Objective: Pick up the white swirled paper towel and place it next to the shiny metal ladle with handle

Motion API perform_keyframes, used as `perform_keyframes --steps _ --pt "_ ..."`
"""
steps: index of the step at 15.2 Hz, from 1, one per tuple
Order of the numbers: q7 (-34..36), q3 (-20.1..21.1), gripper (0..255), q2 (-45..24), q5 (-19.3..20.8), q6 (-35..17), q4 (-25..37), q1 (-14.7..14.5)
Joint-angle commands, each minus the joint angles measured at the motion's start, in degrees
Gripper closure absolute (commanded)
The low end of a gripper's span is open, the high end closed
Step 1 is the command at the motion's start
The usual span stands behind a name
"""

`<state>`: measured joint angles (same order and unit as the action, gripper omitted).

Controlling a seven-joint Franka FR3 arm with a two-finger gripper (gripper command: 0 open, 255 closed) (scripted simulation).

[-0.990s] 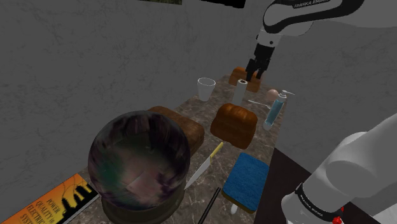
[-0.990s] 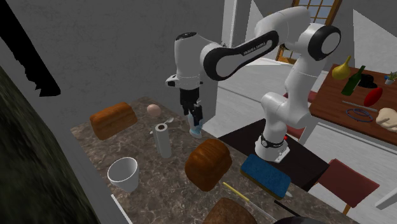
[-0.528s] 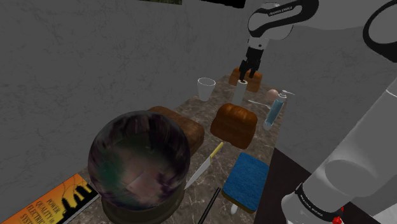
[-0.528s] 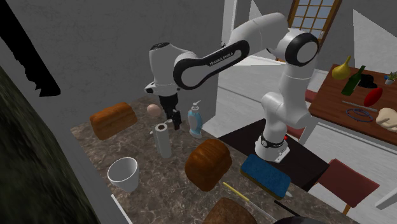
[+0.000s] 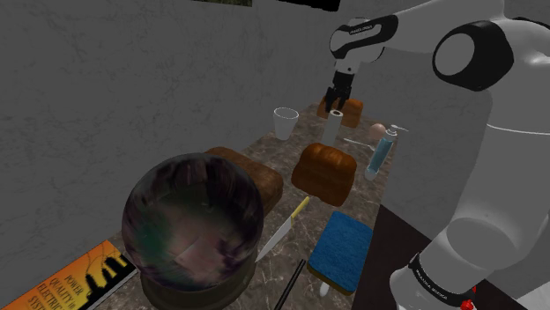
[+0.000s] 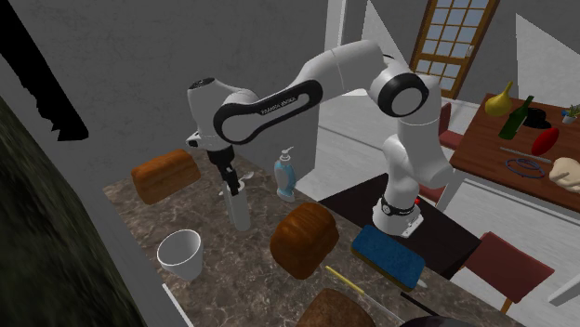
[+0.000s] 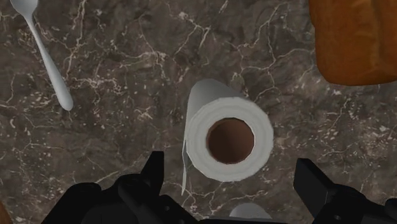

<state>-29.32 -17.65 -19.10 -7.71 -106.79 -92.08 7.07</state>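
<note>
1. Marble counter (image 7: 114,140) below, and the fingers (image 7: 154,170) stand spread wide, clasping nothing.
2. Between them, untouched, the roll (image 7: 229,137) stands upright, its brown core pointing straight at the hand.
3. Big change: a second ago the gripper (image 6: 230,186) hung over by the bottle (image 6: 285,176). Now it has swung across and sits directly above the roll.
4. That looks like alignment done, so the next call is probably a straight drop, then closing on the roll's sides.
5. Further out, the ladle (image 7: 48,57) lies flat on the counter, near the roll but apart from it, with bare marble beside it for the drop-off.
6. On the roll's other side sits a loaf (image 7: 356,38).
</note>
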Motion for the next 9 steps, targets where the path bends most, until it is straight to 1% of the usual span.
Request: perform_keyframes --steps 1,6,9 --pt "-0.29 0.07 0 -0.80 -0.26 -1.08 -0.35 0.14" --pt "-0.53 0.23 0 -1.43 -0.58 -4.35 -3.02 0.04" --pt "-0.53 0.23 0 -1.44 -0.58 -4.34 -3.01 0.04"
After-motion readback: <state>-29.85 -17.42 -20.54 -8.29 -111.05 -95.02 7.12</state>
